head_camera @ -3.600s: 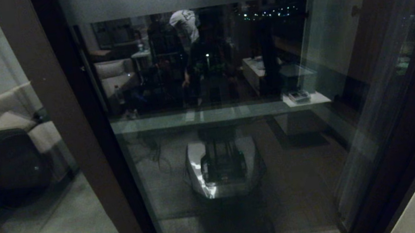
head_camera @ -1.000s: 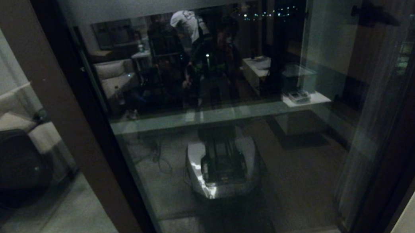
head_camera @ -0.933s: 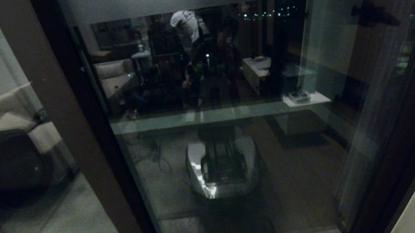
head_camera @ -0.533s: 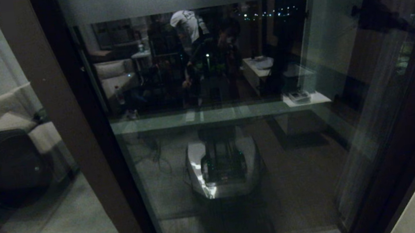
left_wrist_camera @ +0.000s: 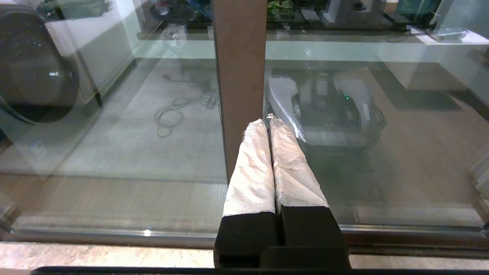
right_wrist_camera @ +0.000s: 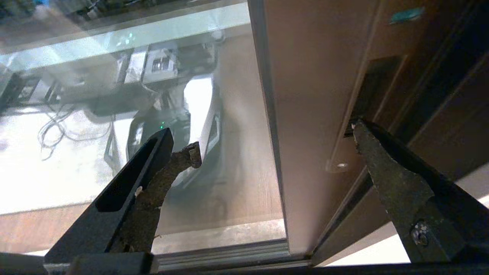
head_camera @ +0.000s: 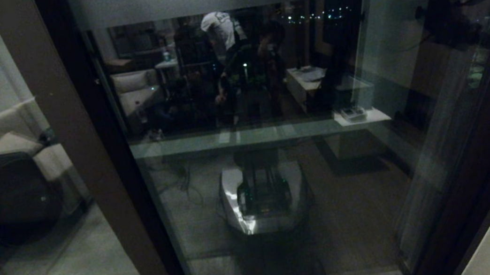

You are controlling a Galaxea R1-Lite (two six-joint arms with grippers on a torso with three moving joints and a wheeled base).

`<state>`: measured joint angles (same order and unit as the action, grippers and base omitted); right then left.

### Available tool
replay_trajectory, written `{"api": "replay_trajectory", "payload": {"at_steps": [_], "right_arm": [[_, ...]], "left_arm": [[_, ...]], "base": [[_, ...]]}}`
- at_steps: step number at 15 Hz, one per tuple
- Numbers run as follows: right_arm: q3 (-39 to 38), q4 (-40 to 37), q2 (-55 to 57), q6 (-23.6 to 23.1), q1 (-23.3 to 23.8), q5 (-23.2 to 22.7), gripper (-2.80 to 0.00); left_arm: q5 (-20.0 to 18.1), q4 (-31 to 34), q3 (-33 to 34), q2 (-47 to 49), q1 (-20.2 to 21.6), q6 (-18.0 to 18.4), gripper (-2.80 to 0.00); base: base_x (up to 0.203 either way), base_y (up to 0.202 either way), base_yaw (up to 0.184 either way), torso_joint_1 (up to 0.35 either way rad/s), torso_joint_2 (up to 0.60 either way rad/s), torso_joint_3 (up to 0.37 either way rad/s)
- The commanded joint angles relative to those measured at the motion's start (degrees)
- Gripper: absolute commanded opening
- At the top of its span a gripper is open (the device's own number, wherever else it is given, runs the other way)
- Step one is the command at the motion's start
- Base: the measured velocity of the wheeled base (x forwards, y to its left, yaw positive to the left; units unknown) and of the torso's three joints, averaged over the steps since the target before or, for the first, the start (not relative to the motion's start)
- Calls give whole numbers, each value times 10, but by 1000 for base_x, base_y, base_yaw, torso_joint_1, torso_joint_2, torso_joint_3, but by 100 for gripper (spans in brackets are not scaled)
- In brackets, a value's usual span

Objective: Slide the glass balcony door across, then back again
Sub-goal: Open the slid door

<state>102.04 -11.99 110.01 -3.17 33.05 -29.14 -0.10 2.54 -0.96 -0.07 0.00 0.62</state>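
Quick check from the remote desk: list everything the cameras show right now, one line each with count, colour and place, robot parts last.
glass balcony door: one, dark brown frame, frosted top band, fills the middle of the head view.
pull slot: one, dark recess, in the door's right-hand stile.
left stile: one, brown, left of the big pane.
round dark appliance: one, black, behind the glass at far left.
loose cable: one, dark, on the floor behind the glass.
bottom track: one, silvery, under the door.
left gripper: one, pale-wrapped fingers shut, tips in front of the left stile.
right gripper: one, black fingers open, one tip at the pull slot.
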Motion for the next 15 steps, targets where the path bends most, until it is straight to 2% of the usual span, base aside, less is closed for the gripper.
{"api": "replay_trajectory", "payload": {"at_steps": [1, 11, 15], "right_arm": [[0, -1, 4, 0, 0, -2, 0], [12, 3, 32, -2, -2, -3, 0], [15, 29, 48, -1, -2, 2, 0]], "left_arm": [[0, 0, 0, 0, 0, 0, -280], [0, 0, 0, 0, 0, -1, -280], [0, 0, 0, 0, 0, 0, -280]], "base": [[0, 0, 0, 0, 0, 0], [0, 0, 0, 0, 0, 0], [0, 0, 0, 0, 0, 0]]}}
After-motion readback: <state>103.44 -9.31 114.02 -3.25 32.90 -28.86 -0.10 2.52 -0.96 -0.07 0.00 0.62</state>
